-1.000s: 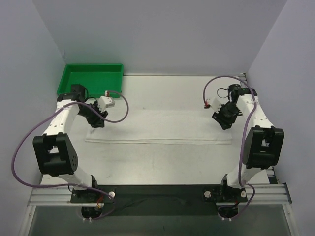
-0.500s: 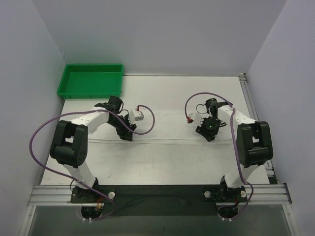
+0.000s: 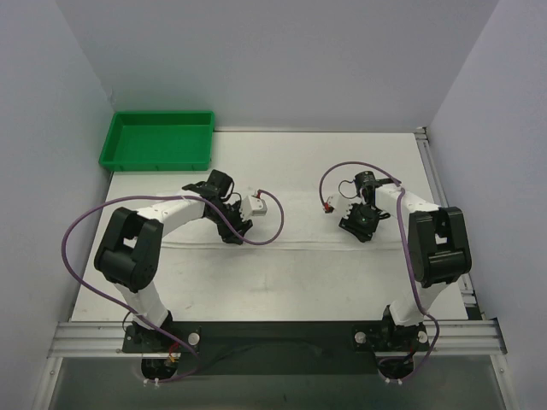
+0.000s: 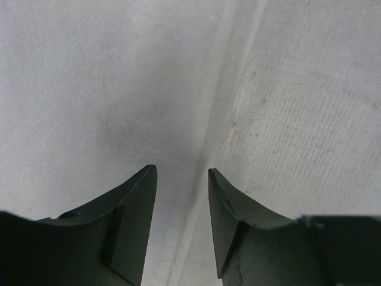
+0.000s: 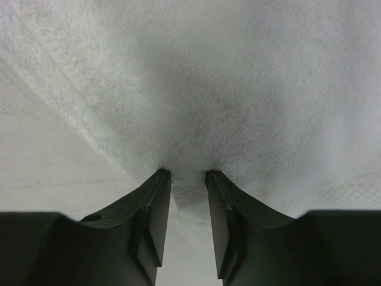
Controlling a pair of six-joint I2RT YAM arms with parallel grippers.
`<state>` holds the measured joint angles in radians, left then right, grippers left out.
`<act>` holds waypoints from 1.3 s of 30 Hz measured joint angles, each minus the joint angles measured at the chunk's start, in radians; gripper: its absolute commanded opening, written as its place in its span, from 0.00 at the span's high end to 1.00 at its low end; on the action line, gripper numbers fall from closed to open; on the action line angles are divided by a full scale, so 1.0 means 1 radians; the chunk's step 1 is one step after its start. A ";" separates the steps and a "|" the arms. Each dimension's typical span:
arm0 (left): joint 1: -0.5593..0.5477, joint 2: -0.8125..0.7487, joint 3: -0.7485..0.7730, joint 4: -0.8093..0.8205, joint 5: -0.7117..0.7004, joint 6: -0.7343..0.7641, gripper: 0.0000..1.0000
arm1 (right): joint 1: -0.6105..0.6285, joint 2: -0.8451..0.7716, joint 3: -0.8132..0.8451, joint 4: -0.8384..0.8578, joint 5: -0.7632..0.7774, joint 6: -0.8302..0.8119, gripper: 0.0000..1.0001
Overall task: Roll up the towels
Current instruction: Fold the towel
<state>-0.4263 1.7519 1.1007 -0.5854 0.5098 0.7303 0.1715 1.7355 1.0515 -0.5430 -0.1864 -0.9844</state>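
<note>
The white towel [image 3: 295, 226] lies as a long flat strip across the middle of the table. My left gripper [image 3: 238, 232] hangs low over its near edge, left of centre. In the left wrist view the gripper [image 4: 181, 173] is open, and the towel [image 4: 113, 89] edge runs up between the fingers with nothing pinched. My right gripper [image 3: 355, 229] is down on the towel, right of centre. In the right wrist view its tips [image 5: 187, 173] press into the terry cloth [image 5: 238, 71], and a fold of cloth fills the narrow gap between them.
A green plastic tray [image 3: 158, 141] stands at the back left corner. Blue-grey walls close in the table on the left, right and back. Purple cables loop beside both arms. A bare table strip [image 4: 309, 119] shows next to the towel edge.
Both grippers have swept inward from the towel's two ends toward its middle. The right one has come down onto the cloth. The towel still lies as a strip.
</note>
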 measured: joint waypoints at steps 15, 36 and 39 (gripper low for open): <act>-0.036 0.023 -0.014 0.030 -0.060 0.066 0.88 | 0.006 0.000 -0.018 0.006 0.015 -0.015 0.96; -0.018 -0.069 -0.023 -0.023 -0.037 0.090 1.00 | -0.023 -0.062 0.028 -0.061 -0.018 -0.014 1.00; -0.017 -0.087 -0.022 -0.033 -0.034 0.090 1.00 | -0.032 -0.064 0.047 -0.076 -0.029 -0.014 1.00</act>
<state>-0.4431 1.6653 1.0786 -0.6182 0.4759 0.8207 0.1398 1.6718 1.0988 -0.6186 -0.2153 -0.9989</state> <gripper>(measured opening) 0.095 0.043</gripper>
